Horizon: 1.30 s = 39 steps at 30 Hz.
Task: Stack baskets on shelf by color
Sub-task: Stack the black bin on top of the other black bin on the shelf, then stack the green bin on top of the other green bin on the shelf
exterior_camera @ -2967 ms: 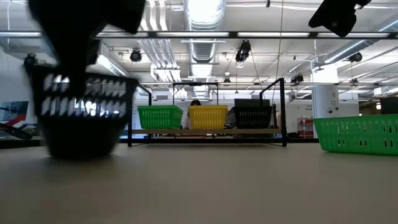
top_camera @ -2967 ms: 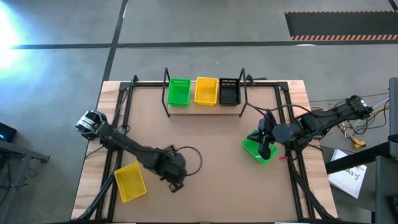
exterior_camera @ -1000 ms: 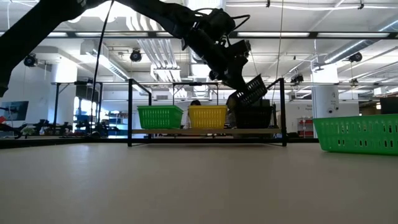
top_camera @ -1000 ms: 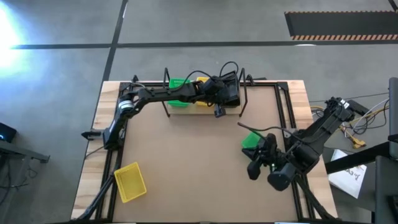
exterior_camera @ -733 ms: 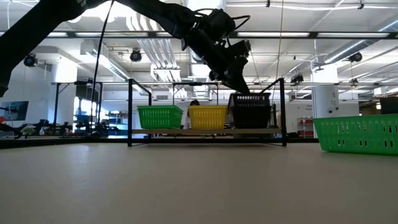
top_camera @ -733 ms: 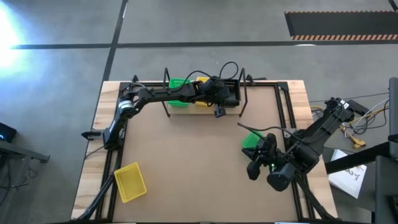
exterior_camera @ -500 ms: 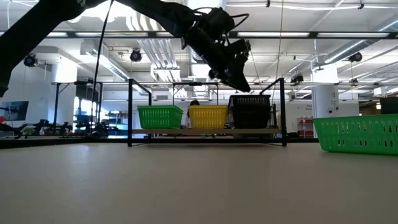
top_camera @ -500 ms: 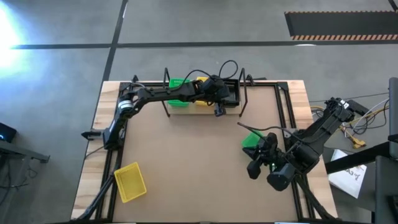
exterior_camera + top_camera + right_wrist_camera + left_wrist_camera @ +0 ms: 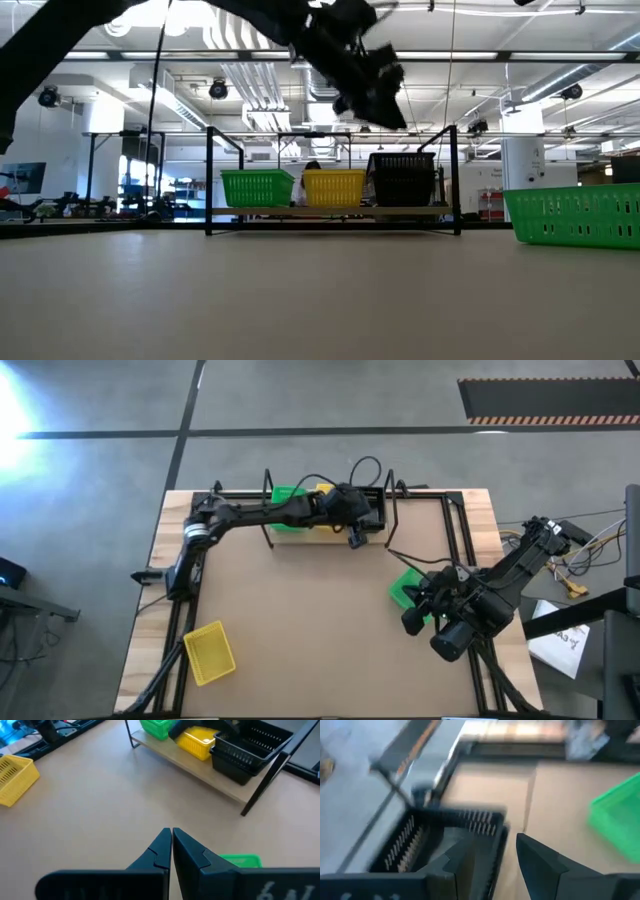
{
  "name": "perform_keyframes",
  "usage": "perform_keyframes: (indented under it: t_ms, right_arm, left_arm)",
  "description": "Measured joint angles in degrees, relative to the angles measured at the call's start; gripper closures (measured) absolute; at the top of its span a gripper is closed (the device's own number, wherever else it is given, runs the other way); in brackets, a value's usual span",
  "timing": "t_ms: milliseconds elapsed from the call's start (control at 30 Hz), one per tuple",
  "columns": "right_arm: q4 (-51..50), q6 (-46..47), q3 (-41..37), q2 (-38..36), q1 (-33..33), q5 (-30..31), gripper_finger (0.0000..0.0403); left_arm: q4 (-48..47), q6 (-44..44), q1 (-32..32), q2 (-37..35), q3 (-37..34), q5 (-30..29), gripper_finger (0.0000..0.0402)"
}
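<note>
The shelf (image 9: 300, 538) stands at the table's far edge. On its board sit a green basket (image 9: 257, 187), a yellow basket (image 9: 333, 187) and a taller black stack (image 9: 403, 178). My left gripper (image 9: 385, 105) is open and hangs above the black stack (image 9: 445, 840), clear of it. My right gripper (image 9: 171, 840) is shut and empty, well above the table's right side beside a green basket (image 9: 405, 588) that rests on the table. Another yellow basket (image 9: 209, 652) lies at the near left.
The shelf's black wire uprights (image 9: 455, 180) stand at both ends of the board. The left arm (image 9: 260, 512) reaches over the green and yellow baskets on the shelf. Bare tabletop (image 9: 310, 620) lies between the shelf and the near edge.
My left gripper held a black basket tilted over the black one on the shelf. That basket now sits level, nested on it, and the gripper has let go and risen above it. My right gripper has shifted a little toward the far edge.
</note>
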Motion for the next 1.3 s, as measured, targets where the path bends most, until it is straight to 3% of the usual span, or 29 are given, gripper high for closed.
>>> perform_keyframes:
  t_ms: [233,533,633,867,1000,1200,1300]
  right_arm:
    - [0.69,1.71,0.00,0.02,0.18,-0.77,0.0394]
    - [0.88,0.92,-0.02,0.04,0.72,-3.08,0.0394]
    - [0.85,0.92,-0.02,0.04,0.72,-3.08,0.0394]
    - [1.24,0.99,-0.02,0.04,0.72,-3.28,0.0394]
    - [1.61,1.02,-0.02,0.04,0.72,-3.52,0.0394]
    - [1.70,1.00,-0.07,0.04,0.72,-3.63,0.0394]
    - [1.61,-0.93,-0.77,0.09,0.72,-4.00,0.0394]
  left_arm:
    - [2.50,-1.36,0.09,5.22,0.34,-1.78,0.0272]
    - [5.44,-1.36,0.13,3.88,0.60,-4.06,0.0275]
    - [5.17,-1.37,0.36,4.82,0.35,-3.95,0.0295]
    - [5.44,-1.36,0.48,6.68,0.10,-3.67,0.0390]
    - [5.61,-1.33,0.46,6.59,0.12,-3.91,0.0391]
    - [3.80,-1.38,-0.46,1.77,1.41,-2.62,0.0389]
    - [-1.89,-1.36,-2.20,-2.40,1.48,-1.28,0.0389]
